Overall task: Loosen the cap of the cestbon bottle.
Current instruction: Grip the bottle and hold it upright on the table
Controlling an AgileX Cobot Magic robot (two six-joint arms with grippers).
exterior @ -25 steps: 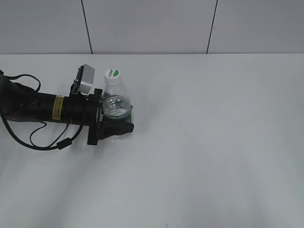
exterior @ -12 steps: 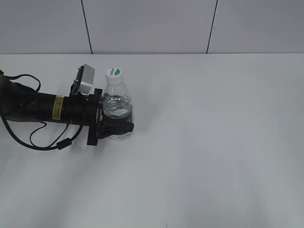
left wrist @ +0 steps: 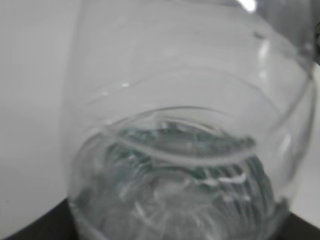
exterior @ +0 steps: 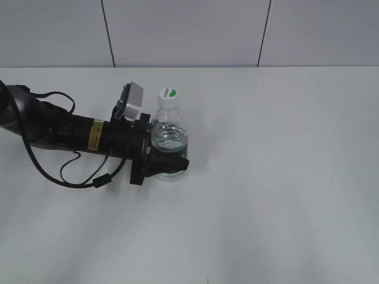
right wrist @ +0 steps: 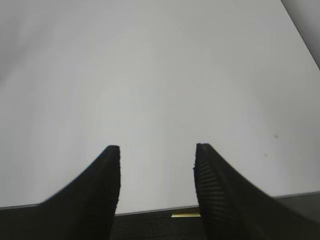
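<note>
The cestbon bottle [exterior: 169, 142] stands upright on the white table, left of middle in the exterior view. Its white cap [exterior: 168, 94] with a green mark is on top. My left gripper [exterior: 170, 163] is shut on the bottle's lower body, its black fingers [exterior: 175, 161] wrapping the green label band. In the left wrist view the clear bottle [left wrist: 190, 150] fills the frame, very close. My right gripper [right wrist: 157, 150] is open and empty over bare table in the right wrist view; it is out of the exterior view.
The left arm [exterior: 71, 133] lies low across the table's left side with a loose black cable [exterior: 77, 177] beside it. The white table [exterior: 278, 177] meets a grey panelled wall [exterior: 189, 32] at the back.
My left gripper has slid the bottle to the right across the table, still holding it upright. The arm has stretched further right with it.
</note>
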